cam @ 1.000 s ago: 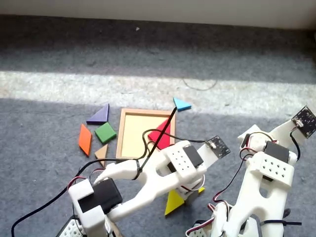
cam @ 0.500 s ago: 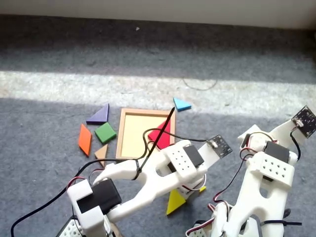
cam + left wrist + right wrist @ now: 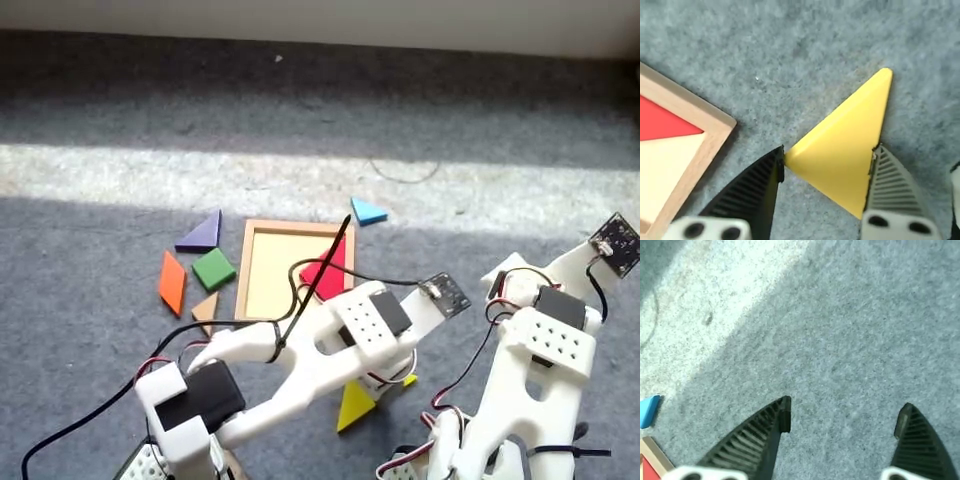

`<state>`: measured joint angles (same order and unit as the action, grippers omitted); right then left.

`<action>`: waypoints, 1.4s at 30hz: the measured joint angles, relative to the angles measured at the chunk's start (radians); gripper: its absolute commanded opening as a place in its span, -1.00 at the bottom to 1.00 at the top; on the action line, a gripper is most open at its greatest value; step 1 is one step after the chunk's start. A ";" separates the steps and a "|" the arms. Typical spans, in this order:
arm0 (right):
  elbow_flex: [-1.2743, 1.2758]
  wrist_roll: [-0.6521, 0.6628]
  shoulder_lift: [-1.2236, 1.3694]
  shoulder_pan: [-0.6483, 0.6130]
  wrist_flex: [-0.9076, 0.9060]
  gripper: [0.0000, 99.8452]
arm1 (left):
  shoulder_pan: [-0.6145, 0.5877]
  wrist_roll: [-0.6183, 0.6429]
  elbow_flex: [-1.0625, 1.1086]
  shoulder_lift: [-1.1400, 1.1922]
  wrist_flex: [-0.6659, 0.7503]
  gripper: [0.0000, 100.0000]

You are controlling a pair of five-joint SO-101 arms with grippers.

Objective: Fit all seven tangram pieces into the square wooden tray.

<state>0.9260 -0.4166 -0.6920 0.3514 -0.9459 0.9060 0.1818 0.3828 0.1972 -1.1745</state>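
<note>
- Lying flat on the grey counter point(image 3: 100, 120), outside the tray point(image 3: 243, 270): yellow triangle point(image 3: 845, 145). It sits near the tray's corner, on the robot's side, with a strip of counter between them.
- Left hand point(image 3: 827, 155) grips the yellow triangle. The dark fingertip touches one corner and the pale fingertip presses the opposite edge.
- In the high view the left arm hangs over this piece and hides part of it.
- Red triangle point(image 3: 325, 270) lies inside the tray, against the side nearer the arms. The rest of the tray floor that shows is bare pale wood.
- Blue triangle point(image 3: 368, 211) is on the counter just off the tray's far corner.
- Four pieces are grouped beside the tray's opposite side, all on the counter:
  - purple triangle point(image 3: 203, 233), farthest from the robot
  - green square point(image 3: 213, 268), just beside the rim
  - orange piece point(image 3: 172, 283), outermost
  - tan triangle point(image 3: 206, 308), nearest the robot
- Right hand point(image 3: 845, 415) is open with fingers spread wide, holding nothing, above bare counter well apart from the tray.
</note>
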 measured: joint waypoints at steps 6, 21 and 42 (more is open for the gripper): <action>0.000 0.006 0.000 0.000 0.000 -0.35 | -0.074 -0.041 0.003 -0.080 -0.028 -0.80; 0.000 0.006 0.000 0.000 0.000 -0.35 | -0.259 -0.103 0.003 -0.206 -0.071 -0.60; 0.000 0.009 0.000 0.000 0.000 -0.35 | -0.028 -0.003 0.278 -0.354 0.086 -0.35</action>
<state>0.9260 -0.4074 -0.6920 0.3514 -0.9459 0.8784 0.1788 0.6605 -0.1573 -1.0886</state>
